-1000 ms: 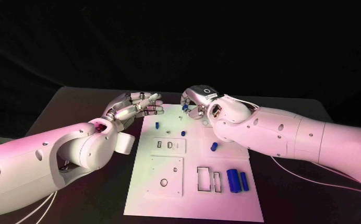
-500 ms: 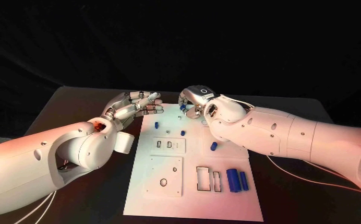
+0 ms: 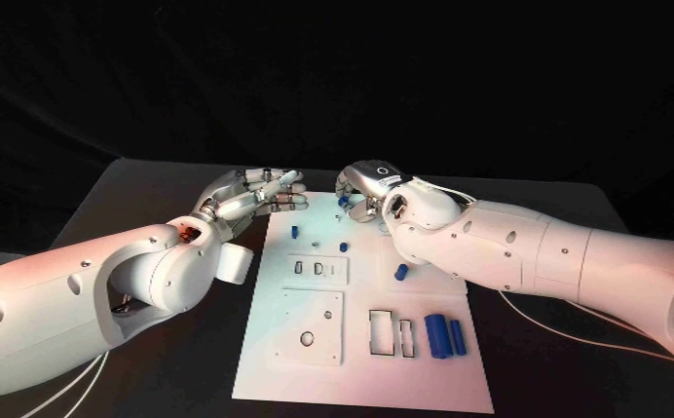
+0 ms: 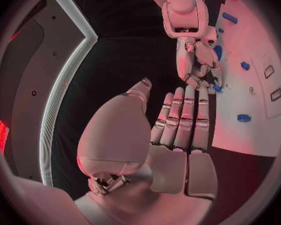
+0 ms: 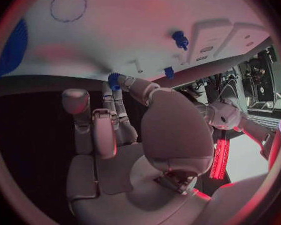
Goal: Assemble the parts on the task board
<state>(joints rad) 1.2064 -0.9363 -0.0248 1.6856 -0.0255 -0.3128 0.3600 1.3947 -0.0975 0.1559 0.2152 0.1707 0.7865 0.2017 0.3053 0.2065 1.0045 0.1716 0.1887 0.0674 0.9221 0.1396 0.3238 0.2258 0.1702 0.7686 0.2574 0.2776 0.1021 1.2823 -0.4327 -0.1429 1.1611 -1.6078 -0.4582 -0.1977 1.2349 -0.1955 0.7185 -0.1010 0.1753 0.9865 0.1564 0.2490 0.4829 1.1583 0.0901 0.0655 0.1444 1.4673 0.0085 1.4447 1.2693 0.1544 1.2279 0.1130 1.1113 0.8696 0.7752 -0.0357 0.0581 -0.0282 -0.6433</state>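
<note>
the black tabletop (image 3: 140, 194) carries the white task board (image 3: 358, 360), a long plate lying down the middle of it, its far end between the two hands and its near end at the tabletop's near edge.

the left arm (image 3: 98, 291) reaches in along the board's left edge. the left hand (image 3: 253, 196) sits at the board's far left corner, empty, its fingers stretched out side by side toward the far edge and the thumb held a little apart, as the left wrist view (image 4: 178, 120) shows.

the right arm (image 3: 534, 257) crosses the board's right edge. the right hand (image 3: 368, 192) is over the board's far edge, fingers bent down, and pinches a small blue part (image 3: 346, 201) between fingertip and thumb; the right wrist view shows that part (image 5: 114, 80) at its fingertips, right at the board's edge.

on the board, two larger blue cylinders (image 3: 445, 334) lie side by side near the right edge toward the near end, just beside a pair of rectangular slots (image 3: 390, 332). a blue piece (image 3: 400, 272) lies near the right edge at mid-length. two small blue pegs (image 3: 295, 232) and (image 3: 346, 246) stand in the far part, above a raised block with slots (image 3: 318, 269). a square plate with an oval hole (image 3: 309, 328) sits by the left edge.
</note>
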